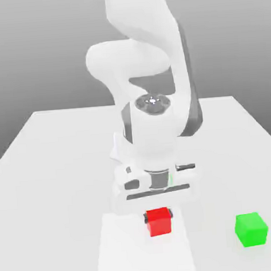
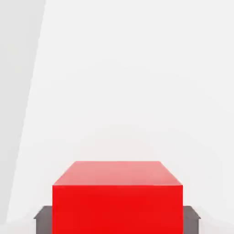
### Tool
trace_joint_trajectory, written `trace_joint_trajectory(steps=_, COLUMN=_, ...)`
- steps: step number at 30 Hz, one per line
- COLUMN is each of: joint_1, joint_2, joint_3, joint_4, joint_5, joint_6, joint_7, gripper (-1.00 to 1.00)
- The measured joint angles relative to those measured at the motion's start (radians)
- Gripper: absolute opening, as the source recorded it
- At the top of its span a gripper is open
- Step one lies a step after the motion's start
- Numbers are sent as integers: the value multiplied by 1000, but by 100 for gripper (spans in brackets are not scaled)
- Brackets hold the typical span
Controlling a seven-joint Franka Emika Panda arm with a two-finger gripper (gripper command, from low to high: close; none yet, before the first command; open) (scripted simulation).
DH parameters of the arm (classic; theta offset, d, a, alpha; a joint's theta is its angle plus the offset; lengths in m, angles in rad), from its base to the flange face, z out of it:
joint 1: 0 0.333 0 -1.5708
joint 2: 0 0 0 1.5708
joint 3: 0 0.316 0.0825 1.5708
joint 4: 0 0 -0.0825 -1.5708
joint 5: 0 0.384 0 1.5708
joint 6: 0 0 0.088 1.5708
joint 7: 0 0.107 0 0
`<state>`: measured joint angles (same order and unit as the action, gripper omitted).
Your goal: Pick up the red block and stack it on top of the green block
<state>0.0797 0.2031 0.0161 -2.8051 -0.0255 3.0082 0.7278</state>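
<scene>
Your hand (image 1: pixel 158 215) is closed about the red block (image 1: pixel 159 222), with dark fingertips pressed to two opposite sides, over the white sheet (image 1: pixel 127 253) on the bench (image 1: pixel 45 196). The green block (image 1: pixel 251 230) sits well apart, towards the exterior view's right. If your grip is too light, the red block could slip during the carry. Travel too low and it may knock the green one; release off-centre or too high and it could topple.

Table (image 1: pixel 55 184): light grey, flat. Sheet (image 1: pixel 130 256): white, four-sided, apparently paper, lying on the table. Backdrop (image 1: pixel 34 54): grey.
</scene>
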Motion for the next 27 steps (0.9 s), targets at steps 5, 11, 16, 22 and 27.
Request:
trace_joint_trajectory(steps=5, joint_1=-7, joint_2=-76, joint_3=9, joint_4=-11, joint_5=8, joint_6=-65, joint_7=-6, gripper=-100)
trace_joint_trajectory(steps=11, joint_1=-10, joint_2=-210, joint_3=44, joint_4=22, joint_5=15, joint_6=-234, joint_7=12, gripper=-100)
trace_joint_trajectory(steps=16, joint_1=78, joint_2=-162, joint_3=202, joint_4=160, joint_5=-9, joint_6=-326, joint_7=92, gripper=-100)
trace_joint_trajectory(steps=22, joint_1=203, joint_2=-4, joint_3=228, joint_4=303, joint_5=-87, joint_6=-314, joint_7=202, gripper=-100)
trace_joint_trajectory(steps=27, joint_1=222, joint_2=59, joint_3=204, joint_4=309, joint_5=-123, joint_6=-259, joint_7=229, gripper=100)
